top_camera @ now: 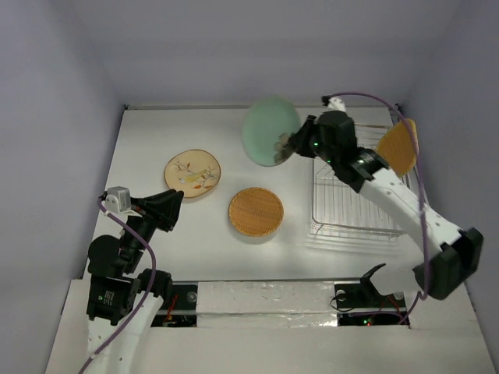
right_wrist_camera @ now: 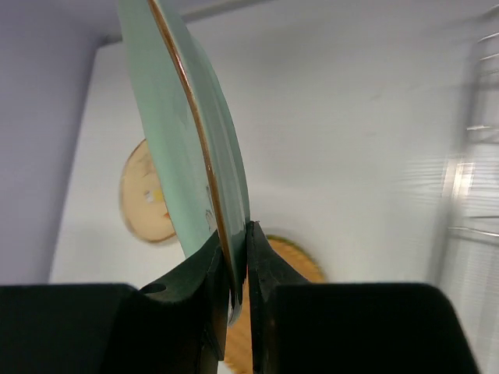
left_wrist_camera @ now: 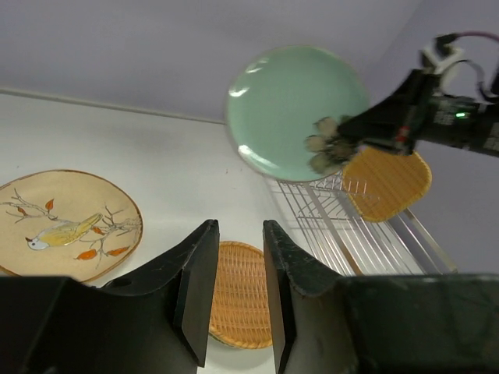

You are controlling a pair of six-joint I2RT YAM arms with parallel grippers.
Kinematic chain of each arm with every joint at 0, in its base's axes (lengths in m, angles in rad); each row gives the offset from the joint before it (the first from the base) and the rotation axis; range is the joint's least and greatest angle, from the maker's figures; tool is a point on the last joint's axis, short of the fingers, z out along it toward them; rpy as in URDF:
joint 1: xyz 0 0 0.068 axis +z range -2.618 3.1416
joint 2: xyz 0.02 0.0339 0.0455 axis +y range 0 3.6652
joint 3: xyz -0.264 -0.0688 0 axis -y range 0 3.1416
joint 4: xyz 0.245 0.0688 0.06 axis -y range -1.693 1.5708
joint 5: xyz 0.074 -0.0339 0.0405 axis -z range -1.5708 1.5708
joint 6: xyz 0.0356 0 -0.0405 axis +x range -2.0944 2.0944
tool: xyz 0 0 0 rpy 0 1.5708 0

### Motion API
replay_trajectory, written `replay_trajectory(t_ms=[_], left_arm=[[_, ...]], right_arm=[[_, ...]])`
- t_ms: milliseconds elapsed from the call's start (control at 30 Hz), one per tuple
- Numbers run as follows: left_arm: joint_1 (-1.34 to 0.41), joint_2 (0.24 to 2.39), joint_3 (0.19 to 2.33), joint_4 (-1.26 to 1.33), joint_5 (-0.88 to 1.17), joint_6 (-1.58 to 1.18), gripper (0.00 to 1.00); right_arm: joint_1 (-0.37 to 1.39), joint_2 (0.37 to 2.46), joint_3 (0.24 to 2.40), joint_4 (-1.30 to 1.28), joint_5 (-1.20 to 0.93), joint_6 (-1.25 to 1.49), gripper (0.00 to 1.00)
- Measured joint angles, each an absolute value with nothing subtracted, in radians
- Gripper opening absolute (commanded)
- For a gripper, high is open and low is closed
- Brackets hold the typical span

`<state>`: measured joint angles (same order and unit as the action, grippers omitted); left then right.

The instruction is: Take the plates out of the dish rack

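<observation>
Upper centre of the top view: right tool, pinched tight on the lower-right rim of the mint-green plate, jaws almost together with only the rim between them. Plate held up off the surface, tilted on edge, just left of the dish rack and near the back wall. Small flower print visible beside the grip in the left wrist view. In the right wrist view, plate seen edge-on, rising from the grip toward the upper left of the frame, a thin brownish line along its rim.

Right side of the top view: silver wire dish rack, with the orange-tan rounded-square plate standing upright at its upper right corner.

Flat on the surface: cream plate with a bird-and-branch print, left of centre; orange woven plate at centre, lower right of the cream one, apart from it and from the rack.

Lower left: left tool, partly open, gripping nothing, hanging above the surface and aimed toward the plates. In the left wrist view, woven plate showing through the gap of that tool.
</observation>
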<state>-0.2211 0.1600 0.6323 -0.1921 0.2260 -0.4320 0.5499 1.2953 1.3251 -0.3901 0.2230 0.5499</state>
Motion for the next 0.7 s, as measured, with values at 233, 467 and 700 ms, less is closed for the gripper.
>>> replay_trajectory(t_ms=[233, 467, 700], left_arm=[[-0.213, 0.171, 0.632, -0.192, 0.226, -0.432, 0.27], [-0.181, 0.18, 0.632, -0.192, 0.227, -0.432, 0.27], [-0.176, 0.18, 0.632, -0.192, 0.228, -0.432, 0.27]], right_arm=[[0.691, 1.656, 1.403, -0.194, 0.038, 0.741, 0.0], [0.771, 1.984, 1.598, -0.017, -0.05, 0.884, 0.0], [0.817, 2.122, 1.634, 0.061, -0.107, 0.987, 0.0]])
